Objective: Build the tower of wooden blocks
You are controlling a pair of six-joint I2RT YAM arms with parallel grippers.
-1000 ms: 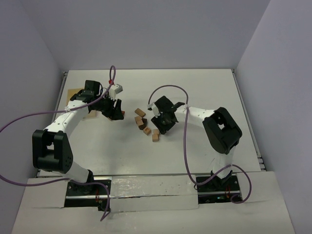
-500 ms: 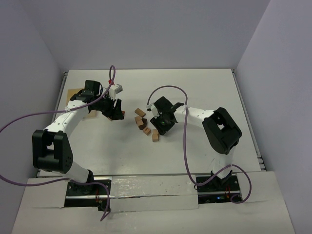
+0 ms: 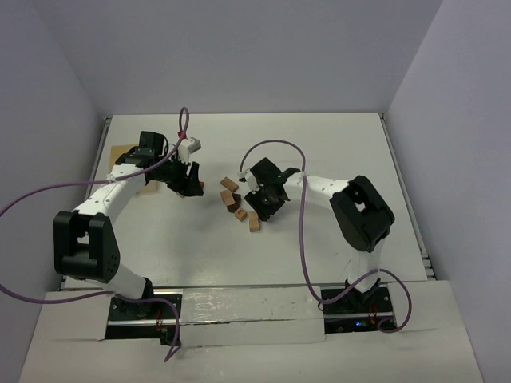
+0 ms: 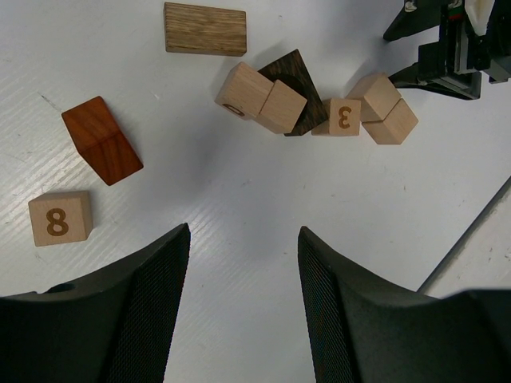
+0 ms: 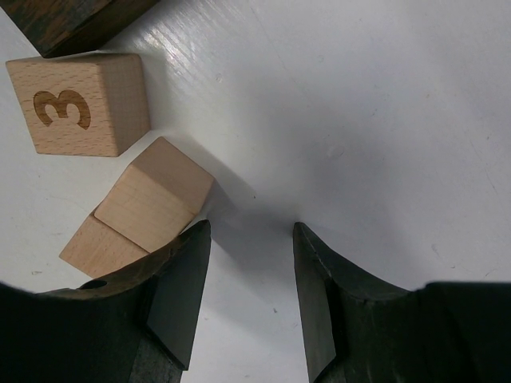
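The wooden blocks lie loose on the white table, none stacked. The left wrist view shows a brown oblong block (image 4: 205,29), an orange-brown block (image 4: 102,140), a pale cube marked 8 (image 4: 60,218), two pale cubes (image 4: 243,89) against a dark arch piece (image 4: 295,80), a cube marked 3 (image 4: 343,117) and two more pale cubes (image 4: 391,124). My left gripper (image 4: 243,231) is open and empty over bare table, left of the cluster (image 3: 236,201). My right gripper (image 5: 247,227) is open and empty. Its left finger is next to two pale cubes (image 5: 156,195), below the 3 cube (image 5: 80,104).
A shallow pale wooden tray (image 3: 120,152) lies at the far left, partly hidden behind the left arm. The table's side rails run along the left and right edges. Purple cables loop above both arms.
My right gripper has shifted slightly left and away from me, closer to the block cluster. The left arm has barely moved. One pale cube by my right gripper has been nudged slightly left; the other blocks stay where they were.
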